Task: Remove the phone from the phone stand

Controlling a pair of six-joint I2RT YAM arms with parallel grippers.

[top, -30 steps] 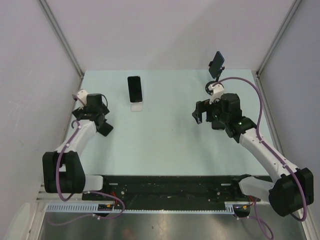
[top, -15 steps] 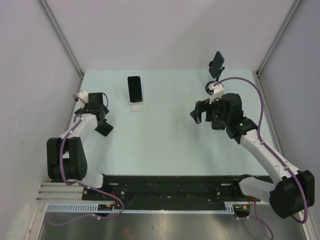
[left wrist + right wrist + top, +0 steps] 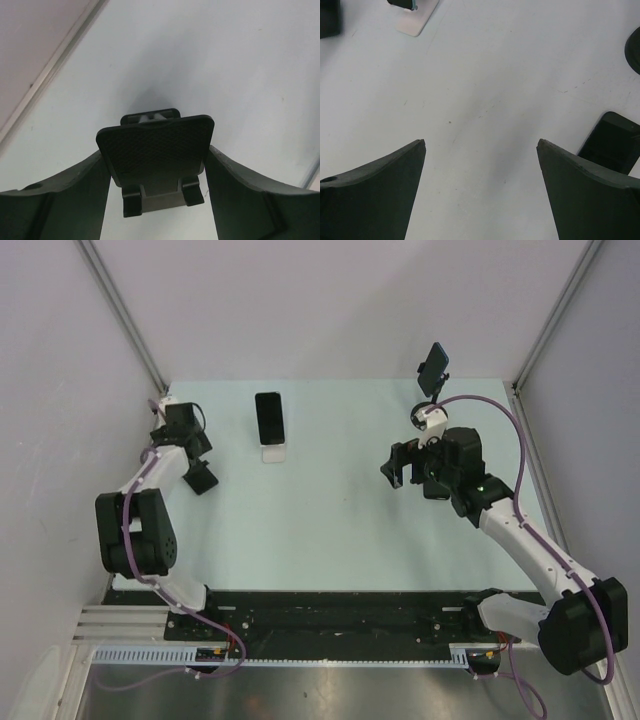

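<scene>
Our left arm (image 3: 148, 475) reaches forward, bent at the elbow. The left gripper (image 3: 155, 150) has its fingers (image 3: 60, 195) parted, and they clamp the black thing between them. Our right arm (image 3: 520, 535) reaches forward, with the right gripper (image 3: 481, 142) tilted downward and spread wide.

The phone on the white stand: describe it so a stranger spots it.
On the table, look near the far edge, left of centre. The phone is a dark slab propped on a white stand; the other phone, far right, has no white base, and the black stand nearby is empty.
</scene>
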